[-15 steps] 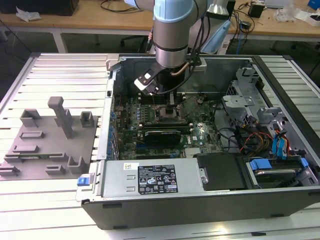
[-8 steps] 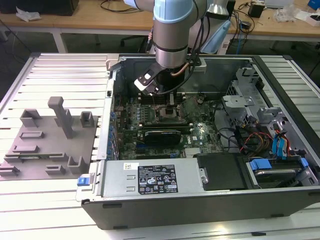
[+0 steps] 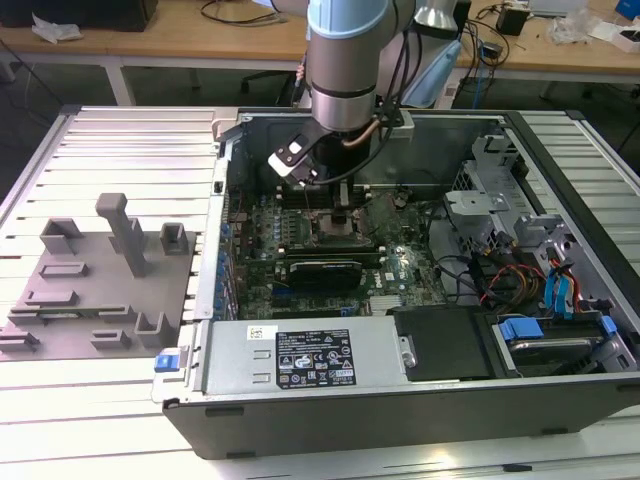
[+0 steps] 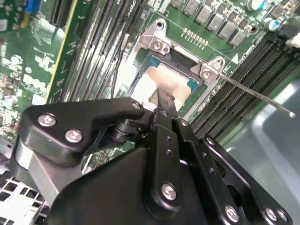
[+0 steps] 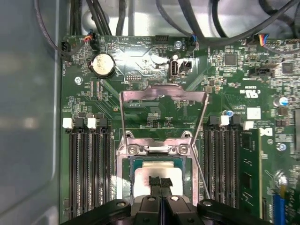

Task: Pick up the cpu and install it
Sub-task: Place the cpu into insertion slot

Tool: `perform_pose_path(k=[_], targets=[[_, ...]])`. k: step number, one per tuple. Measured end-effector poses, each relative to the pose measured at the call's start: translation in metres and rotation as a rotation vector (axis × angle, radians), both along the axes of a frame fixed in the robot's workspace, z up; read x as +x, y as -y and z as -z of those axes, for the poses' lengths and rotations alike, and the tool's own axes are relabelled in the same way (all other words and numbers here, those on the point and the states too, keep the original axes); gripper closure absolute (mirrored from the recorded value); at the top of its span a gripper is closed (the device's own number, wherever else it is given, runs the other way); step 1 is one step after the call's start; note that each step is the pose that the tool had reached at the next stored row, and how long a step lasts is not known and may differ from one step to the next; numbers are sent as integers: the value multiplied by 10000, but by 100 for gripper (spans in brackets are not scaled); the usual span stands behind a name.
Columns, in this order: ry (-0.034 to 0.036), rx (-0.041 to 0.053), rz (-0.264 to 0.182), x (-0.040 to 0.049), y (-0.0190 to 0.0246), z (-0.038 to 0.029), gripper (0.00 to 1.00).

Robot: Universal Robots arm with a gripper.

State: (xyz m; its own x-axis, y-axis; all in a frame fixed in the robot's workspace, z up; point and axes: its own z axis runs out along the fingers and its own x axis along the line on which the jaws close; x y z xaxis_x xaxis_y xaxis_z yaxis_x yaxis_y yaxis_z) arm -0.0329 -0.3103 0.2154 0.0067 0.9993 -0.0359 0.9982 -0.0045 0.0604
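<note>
The cpu (image 5: 144,174) lies flat in the open socket on the green motherboard (image 5: 140,70), its silver top showing in both wrist views (image 4: 161,78). My gripper (image 5: 160,182) stands straight over it, its two black fingertips (image 5: 153,181) pressed together with nothing between them. The tips are at the cpu's top face; whether they touch it I cannot tell. The socket's metal load plate (image 5: 163,95) is swung up and open behind the cpu. In the exterior view the gripper (image 3: 341,216) reaches down into the computer case (image 3: 400,400) over the socket.
Black memory slots (image 5: 89,168) flank the socket on both sides. The thin latch lever (image 4: 255,95) sticks out beside the socket. A grey fixture (image 3: 90,290) with blocks sits on the table at the exterior view's left. Cables and drive bays (image 3: 540,290) fill the case's right side.
</note>
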Motion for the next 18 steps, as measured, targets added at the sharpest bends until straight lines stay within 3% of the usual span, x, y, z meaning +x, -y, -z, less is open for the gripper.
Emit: perform_pose_path(k=[4, 12, 18], targets=[[0, 0, 0, 0, 0, -117, 89], [0, -1, 0, 2, 0, -444, 89], [0, -17, 0, 2, 0, -446, 89]])
